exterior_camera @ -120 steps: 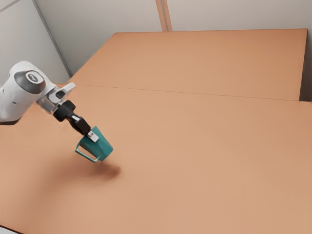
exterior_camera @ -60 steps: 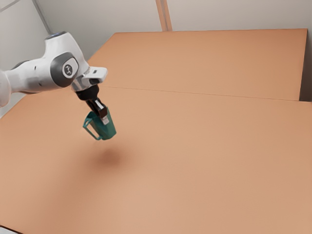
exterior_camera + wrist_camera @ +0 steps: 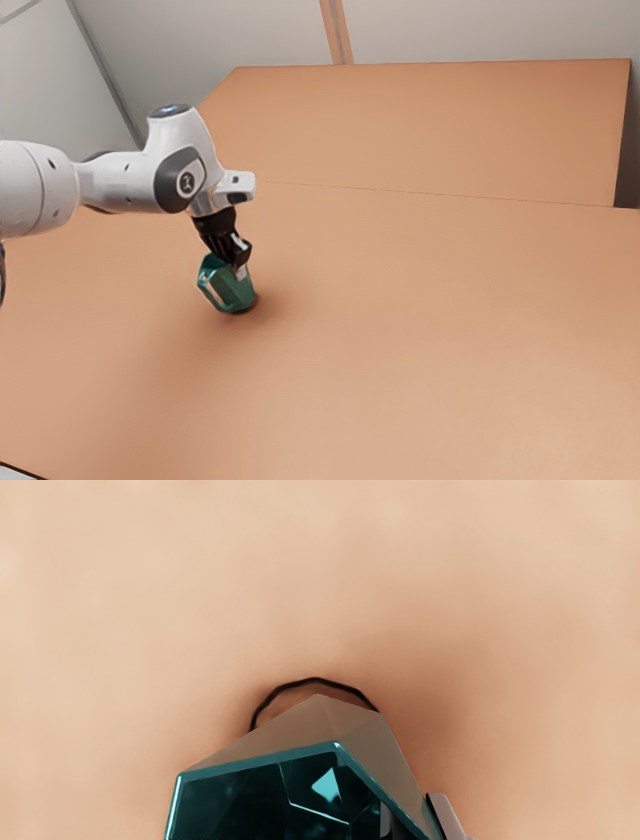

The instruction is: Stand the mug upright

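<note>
Since the earlier frame, arm (image 3: 122, 182) and teal mug (image 3: 226, 288) are shifted toward 4 to 5 o'clock in the exterior view. Mug low over the tabletop (image 3: 420, 340), tilted, mouth toward 11; contact unclear. Black gripper (image 3: 239, 269) at mug's 1 o'clock, pinching its wall, one finger inside.

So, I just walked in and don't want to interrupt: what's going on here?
A robot arm is handling a teal mug: its hand grips the wall by the rim, one finger outside, the other inside. The mug leans, with its base at or just above the table, so it is not upright yet.
</note>
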Robot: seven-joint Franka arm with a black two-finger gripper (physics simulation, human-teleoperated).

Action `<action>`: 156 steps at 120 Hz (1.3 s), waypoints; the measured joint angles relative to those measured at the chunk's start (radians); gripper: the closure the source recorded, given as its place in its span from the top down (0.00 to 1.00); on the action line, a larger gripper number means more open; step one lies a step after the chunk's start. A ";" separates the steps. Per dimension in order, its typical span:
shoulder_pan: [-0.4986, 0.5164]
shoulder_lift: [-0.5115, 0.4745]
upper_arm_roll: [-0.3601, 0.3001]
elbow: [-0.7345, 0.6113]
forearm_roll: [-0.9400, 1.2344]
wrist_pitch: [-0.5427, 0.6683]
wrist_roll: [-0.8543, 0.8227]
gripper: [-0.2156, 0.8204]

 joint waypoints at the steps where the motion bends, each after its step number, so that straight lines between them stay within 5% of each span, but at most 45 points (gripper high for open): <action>1: 0.000 0.001 0.000 0.000 0.001 0.001 -0.003 0.03; 15: -0.010 0.008 0.000 -0.001 0.006 0.014 -0.037 0.07; 39: -0.014 0.005 -0.001 0.001 0.001 0.021 -0.072 0.47; 63: -0.025 -0.033 -0.001 0.008 -0.012 0.010 -0.094 0.67; 131: -0.015 -0.087 0.010 0.386 -0.015 -0.365 -0.130 0.78; 156: -0.016 -0.105 0.010 0.424 -0.005 -0.460 -0.137 0.79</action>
